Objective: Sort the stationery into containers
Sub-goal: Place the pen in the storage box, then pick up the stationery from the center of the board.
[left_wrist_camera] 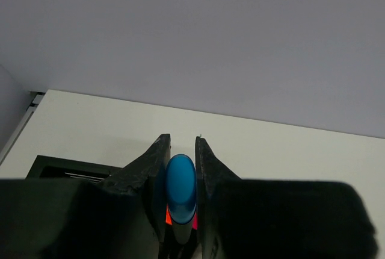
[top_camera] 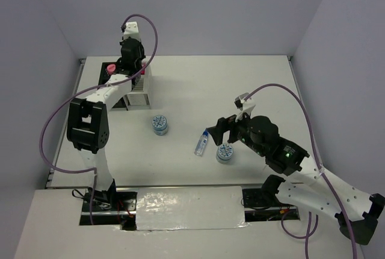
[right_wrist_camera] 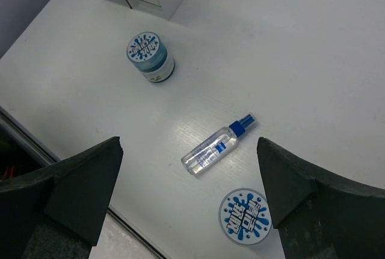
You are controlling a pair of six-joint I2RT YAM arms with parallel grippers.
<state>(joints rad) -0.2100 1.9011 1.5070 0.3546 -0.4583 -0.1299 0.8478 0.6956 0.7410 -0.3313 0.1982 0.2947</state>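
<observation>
Right gripper [right_wrist_camera: 189, 147] spread wide, empty, above clear tube [right_wrist_camera: 207, 153] lying flat near one tin [right_wrist_camera: 243, 217] (probably the next pick); second tin [right_wrist_camera: 149, 57] mid-table; farther off, left gripper [left_wrist_camera: 182, 141] pinches blue-capped highlighter [left_wrist_camera: 180, 187] above the containers [top_camera: 139, 93], presumably for dropping in.

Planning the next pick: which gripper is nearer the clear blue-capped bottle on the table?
Right. The right gripper hangs open above the clear blue-capped bottle; the left gripper, shut on a blue-capped highlighter, is far off over the slatted boxes.
</observation>
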